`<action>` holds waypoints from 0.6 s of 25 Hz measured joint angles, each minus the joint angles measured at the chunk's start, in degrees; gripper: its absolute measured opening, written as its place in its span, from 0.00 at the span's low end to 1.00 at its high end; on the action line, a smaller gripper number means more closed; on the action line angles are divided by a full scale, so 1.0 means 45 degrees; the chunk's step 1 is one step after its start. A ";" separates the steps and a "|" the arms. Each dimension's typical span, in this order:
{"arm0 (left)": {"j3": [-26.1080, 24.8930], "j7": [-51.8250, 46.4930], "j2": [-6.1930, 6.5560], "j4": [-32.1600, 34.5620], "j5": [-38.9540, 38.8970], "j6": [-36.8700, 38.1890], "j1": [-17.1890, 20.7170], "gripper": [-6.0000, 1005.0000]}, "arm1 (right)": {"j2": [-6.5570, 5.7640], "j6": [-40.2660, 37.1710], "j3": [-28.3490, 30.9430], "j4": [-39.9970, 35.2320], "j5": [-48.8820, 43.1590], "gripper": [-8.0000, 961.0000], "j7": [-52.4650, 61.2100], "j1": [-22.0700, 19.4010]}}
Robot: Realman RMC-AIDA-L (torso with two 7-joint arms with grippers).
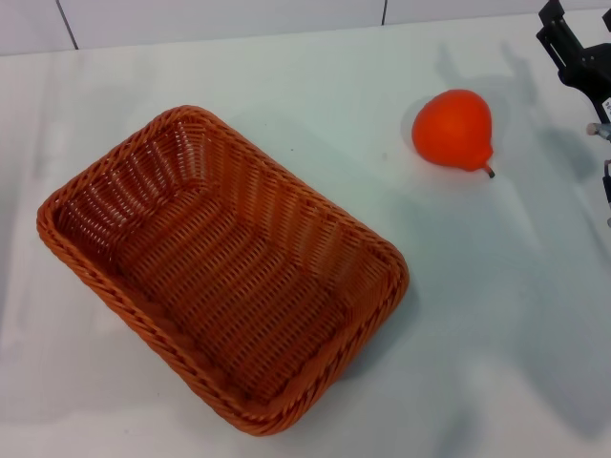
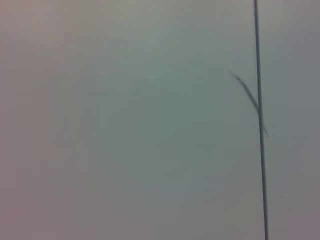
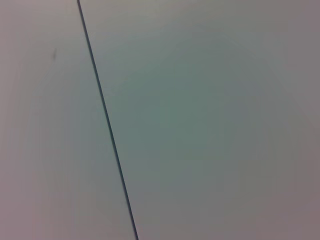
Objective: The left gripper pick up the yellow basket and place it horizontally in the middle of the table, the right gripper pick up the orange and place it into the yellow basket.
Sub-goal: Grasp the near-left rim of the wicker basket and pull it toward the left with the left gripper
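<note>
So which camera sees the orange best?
The head view. The orange lies whole and unblocked on the table, beside the basket. Both wrist views show only a plain pale surface, no orange.

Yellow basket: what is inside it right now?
Nothing: the yellow basket shows only its bare woven floor. The orange lies outside it on the table, apart from the rim. What lies beneath the basket is hidden.

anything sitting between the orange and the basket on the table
Nothing visible does. Only bare table lies between the orange and the yellow basket, which stands empty and diagonal. The right gripper sits at the far right edge, nothing between it and the orange.
</note>
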 joint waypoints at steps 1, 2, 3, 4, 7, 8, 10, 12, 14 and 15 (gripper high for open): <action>0.0000 0.0001 0.0000 0.0000 0.0000 0.0000 -0.0001 0.87 | 0.0001 -0.0001 -0.0004 0.0000 0.0001 0.98 0.0000 -0.0001; 0.0000 0.0002 0.0000 0.0000 0.0000 0.0000 -0.0002 0.87 | 0.0002 -0.0004 -0.0008 0.0000 0.0000 0.98 0.0000 -0.0001; 0.0000 0.0004 0.0000 0.0000 0.0000 0.0000 -0.0002 0.87 | 0.0002 -0.0003 -0.0012 0.0000 0.0000 0.98 0.0000 -0.0001; 0.0000 0.0005 0.0000 0.0000 0.0000 0.0000 -0.0002 0.87 | 0.0002 -0.0003 -0.0018 0.0000 0.0000 0.98 0.0000 -0.0001; 0.0000 0.0007 0.0000 0.0000 0.0000 0.0000 -0.0002 0.87 | 0.0002 -0.0001 -0.0031 0.0000 0.0000 0.98 0.0000 -0.0002; 0.0000 0.0007 0.0000 0.0000 0.0000 0.0000 -0.0002 0.87 | 0.0002 0.0001 -0.0030 0.0000 0.0000 0.98 0.0000 -0.0002; 0.0000 0.0007 0.0000 0.0000 0.0000 0.0000 -0.0002 0.87 | 0.0002 0.0002 -0.0031 0.0000 0.0000 0.98 0.0000 -0.0002; 0.0010 -0.0078 0.0000 0.0000 0.0017 -0.0052 -0.0002 0.87 | 0.0002 0.0001 -0.0031 0.0000 -0.0001 0.98 0.0000 -0.0002; 0.0132 -0.0719 0.0010 0.0124 0.0074 -0.0272 -0.0001 0.87 | 0.0002 0.0001 -0.0035 0.0000 -0.0001 0.98 0.0000 -0.0001; 0.0315 -0.1319 0.0055 0.0316 0.0102 -0.0438 0.0034 0.87 | 0.0002 0.0001 -0.0039 0.0000 -0.0001 0.98 0.0000 -0.0001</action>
